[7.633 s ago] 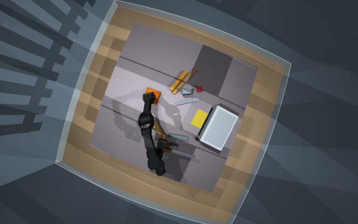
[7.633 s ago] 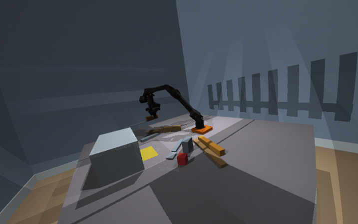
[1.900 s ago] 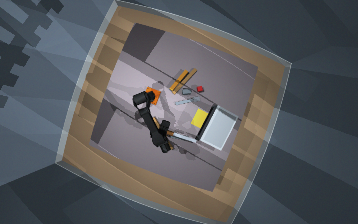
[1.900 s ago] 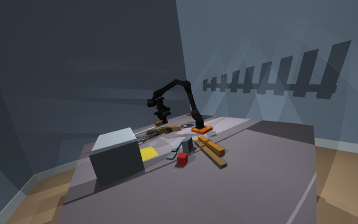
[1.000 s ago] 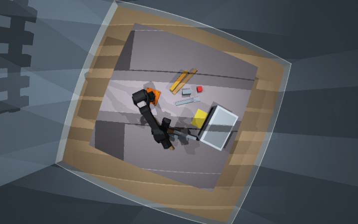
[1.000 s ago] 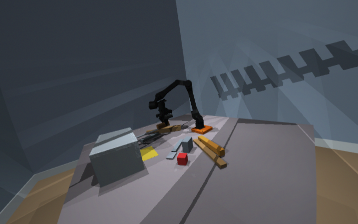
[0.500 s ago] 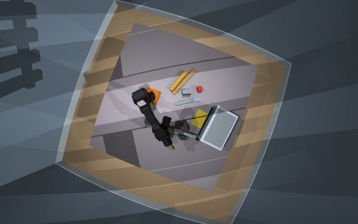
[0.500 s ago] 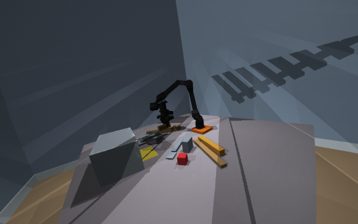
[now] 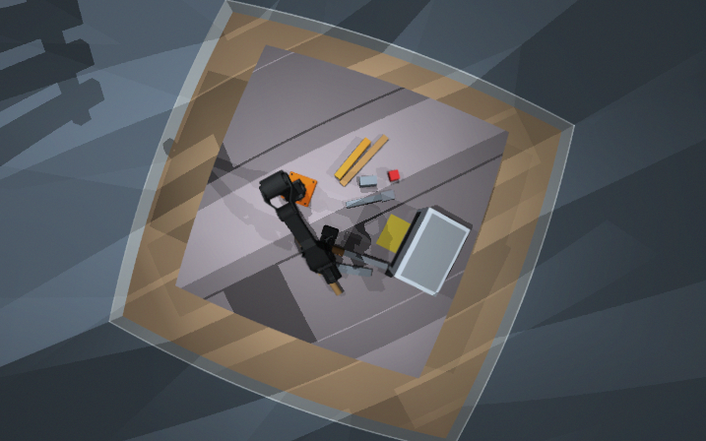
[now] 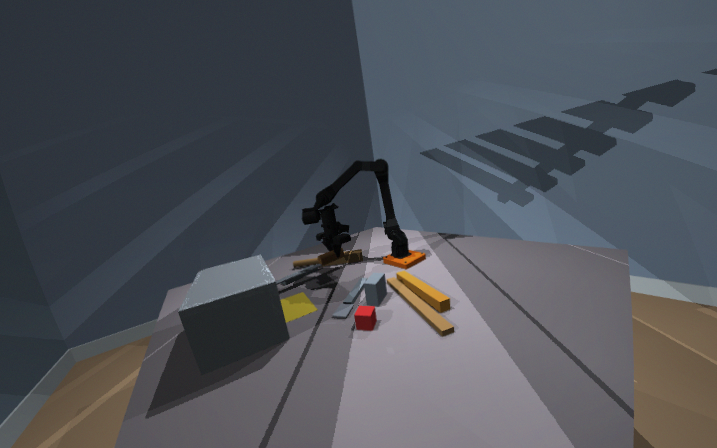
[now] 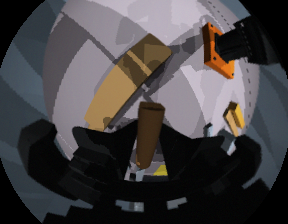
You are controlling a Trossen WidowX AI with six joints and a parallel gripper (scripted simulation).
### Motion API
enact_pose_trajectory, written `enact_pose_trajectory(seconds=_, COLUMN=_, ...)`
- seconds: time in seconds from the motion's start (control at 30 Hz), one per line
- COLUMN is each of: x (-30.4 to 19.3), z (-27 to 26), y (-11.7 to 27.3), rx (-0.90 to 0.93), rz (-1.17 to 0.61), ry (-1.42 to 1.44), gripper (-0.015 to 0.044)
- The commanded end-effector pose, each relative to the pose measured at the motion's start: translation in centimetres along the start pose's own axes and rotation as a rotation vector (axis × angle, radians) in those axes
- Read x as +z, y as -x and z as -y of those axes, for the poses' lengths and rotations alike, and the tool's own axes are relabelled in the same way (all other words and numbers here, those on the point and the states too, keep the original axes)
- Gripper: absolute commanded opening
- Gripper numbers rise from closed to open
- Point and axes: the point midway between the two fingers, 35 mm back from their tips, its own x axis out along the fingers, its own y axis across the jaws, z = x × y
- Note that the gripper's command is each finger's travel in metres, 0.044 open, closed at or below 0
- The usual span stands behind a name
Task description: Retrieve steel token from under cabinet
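Note:
My gripper [image 9: 333, 249] [image 10: 338, 254] [image 11: 148, 123] is shut on the brown handle [image 9: 338, 251] [image 10: 327, 258] [image 11: 151, 120] of a long tool, low over the table. The tool's thin grey blade [image 9: 368, 260] points from the handle to the front of the cabinet [image 9: 432, 252] [image 10: 238, 317]. Its tip is at the cabinet's front edge, near one end; I cannot tell whether it reaches underneath. The yellow marked area [image 9: 393, 232] [image 10: 298, 307] [image 11: 161, 170] lies flat in front of the cabinet, beside the blade. The steel token is not visible, and the vent slots cannot be made out.
A long wooden bar [image 9: 337, 287] [image 11: 112, 92] lies beneath the arm. Another grey strip [image 9: 356, 270] lies beside the held blade. A flat grey piece [image 9: 368, 199], a grey block [image 9: 367, 181] [image 10: 374, 289], a red cube [image 9: 394, 175] [image 10: 365, 317] and two bars lie across from them.

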Motion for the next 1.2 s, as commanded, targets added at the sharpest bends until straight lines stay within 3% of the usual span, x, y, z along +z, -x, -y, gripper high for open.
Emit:
enact_pose_trajectory(seconds=0.0, x=-0.3, z=0.3, y=0.1, rx=0.008, rz=-0.025, ry=-0.002, gripper=0.0000)
enact_pose_trajectory(seconds=1.03, x=0.0, z=2.6, y=-3.0, rx=0.006, rz=-0.026, ry=-0.002, gripper=0.0000)
enact_pose_trajectory(seconds=1.17, x=0.4, z=2.7, y=-3.1, rx=0.001, rz=-0.001, ry=0.001, gripper=0.0105)
